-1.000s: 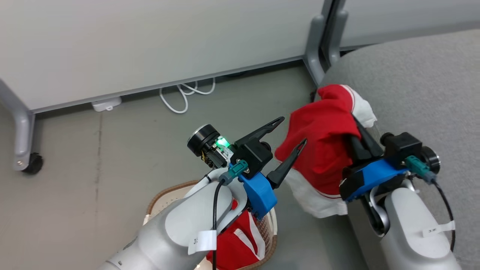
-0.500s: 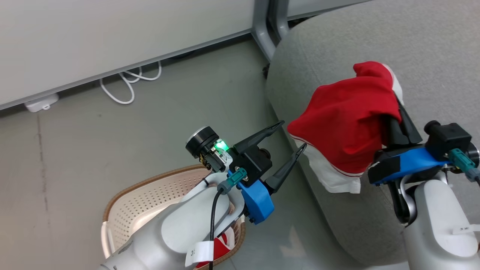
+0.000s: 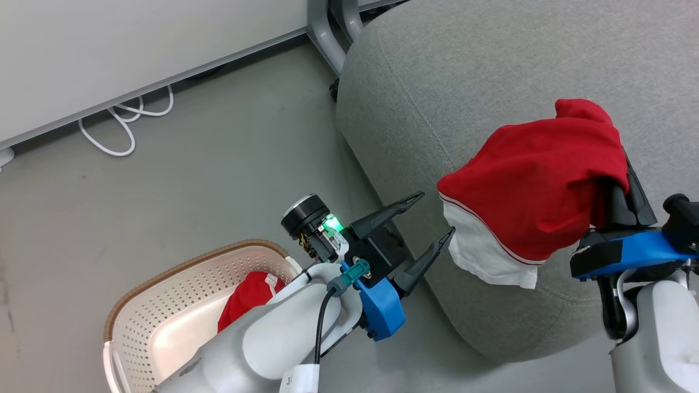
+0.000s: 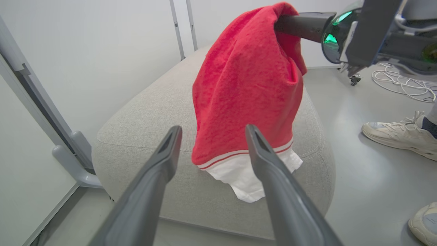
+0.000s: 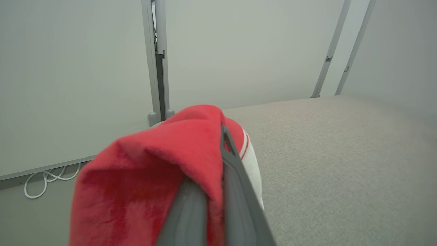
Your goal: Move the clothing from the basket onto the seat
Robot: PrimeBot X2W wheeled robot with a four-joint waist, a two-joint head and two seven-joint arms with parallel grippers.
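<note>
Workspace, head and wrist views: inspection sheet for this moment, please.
Surface: grey floor; grey upholstered seat.
Job's things: hanging garment, red with white trim, held by the right gripper over the seat's edge, not yet laid down; second garment in the basket.
Clutter: nothing seen.
Grippers: left gripper open, holding nothing; right gripper shut on the hanging garment.
Cables: white cable looped on the floor by the partition.
Surroundings: pale partition panels; a person's shoes near the seat.

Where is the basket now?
In the head view the basket sits on the floor at the lower left, a red garment inside it, left of the seat and partly hidden by the left forearm.
</note>
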